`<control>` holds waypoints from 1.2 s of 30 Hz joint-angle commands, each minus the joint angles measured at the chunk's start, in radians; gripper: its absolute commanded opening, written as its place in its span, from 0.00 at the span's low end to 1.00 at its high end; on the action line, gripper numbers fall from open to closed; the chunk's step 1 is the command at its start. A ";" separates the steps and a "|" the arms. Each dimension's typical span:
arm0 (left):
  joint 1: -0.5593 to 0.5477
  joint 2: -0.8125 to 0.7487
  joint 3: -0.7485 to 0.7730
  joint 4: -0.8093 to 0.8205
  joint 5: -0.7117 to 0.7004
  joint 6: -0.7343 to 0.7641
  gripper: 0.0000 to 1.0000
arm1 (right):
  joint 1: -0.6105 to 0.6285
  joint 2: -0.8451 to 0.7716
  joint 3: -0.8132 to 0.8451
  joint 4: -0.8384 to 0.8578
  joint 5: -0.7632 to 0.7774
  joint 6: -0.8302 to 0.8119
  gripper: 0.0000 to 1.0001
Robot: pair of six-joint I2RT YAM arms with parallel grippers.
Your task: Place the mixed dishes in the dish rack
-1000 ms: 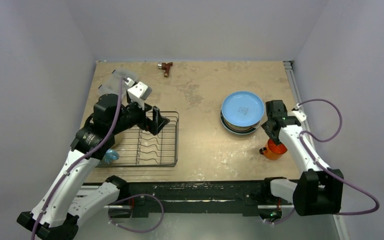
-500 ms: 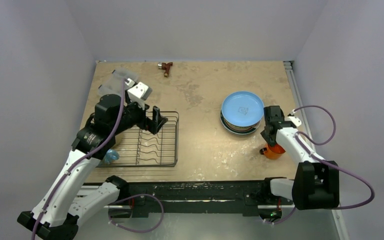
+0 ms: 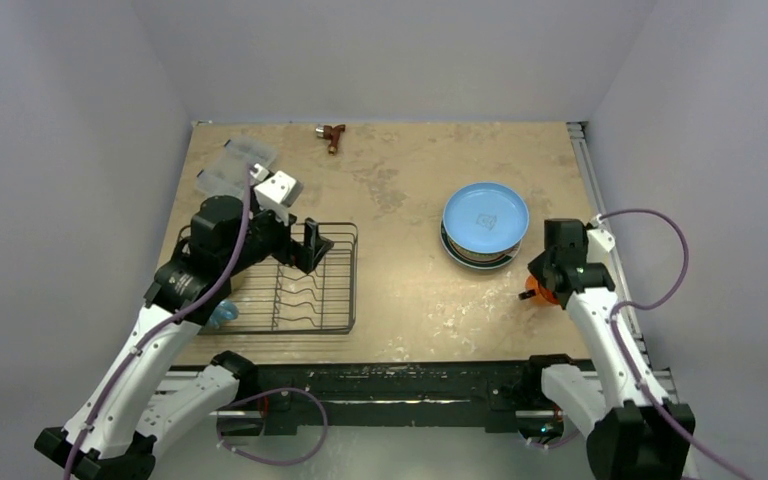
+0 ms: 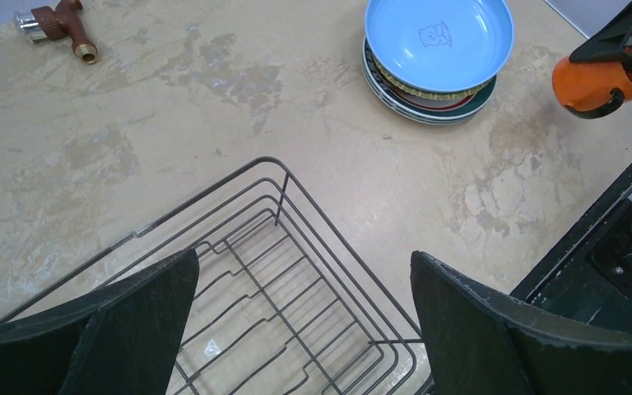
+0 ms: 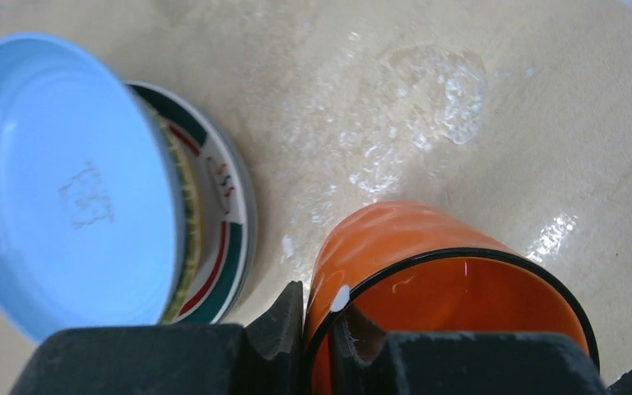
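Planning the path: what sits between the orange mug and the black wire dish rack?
Only bare beige tabletop, in the top view; the blue-topped plate stack sits off that line.

nothing legible, light blue plate [image 4: 439,45] mark unreadable

plain pale grey walls [image 3: 390,50] enclose a worn beige table [image 3: 410,190], mottled with pale stains under even light.
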 commanded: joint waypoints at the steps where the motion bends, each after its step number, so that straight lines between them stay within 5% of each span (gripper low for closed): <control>1: -0.001 -0.036 0.008 0.026 0.037 -0.058 1.00 | -0.001 -0.180 0.099 0.016 -0.109 -0.156 0.00; 6: -0.001 -0.137 -0.098 0.087 0.174 -0.393 1.00 | 0.000 -0.344 0.120 0.194 -0.461 -0.244 0.00; 11: -0.001 -0.262 -0.360 0.372 0.290 -0.823 0.99 | 0.112 -0.254 0.119 0.481 -0.858 -0.105 0.00; 15: -0.001 -0.335 -0.580 0.695 0.345 -1.139 0.95 | 0.449 -0.178 0.072 0.845 -0.765 0.076 0.00; 18: -0.003 -0.339 -0.699 0.940 0.378 -1.318 0.91 | 0.639 -0.075 0.002 1.284 -0.698 0.233 0.00; 20: -0.003 -0.358 -0.745 1.036 0.375 -1.382 0.86 | 0.760 -0.019 0.014 1.373 -0.570 0.228 0.00; 29: -0.002 -0.552 -0.744 0.947 0.304 -1.385 0.85 | 0.935 0.221 0.140 1.601 -0.421 0.219 0.00; 36: -0.003 -0.520 -0.699 0.948 0.305 -1.386 0.77 | 1.015 0.309 0.164 1.721 -0.331 0.236 0.00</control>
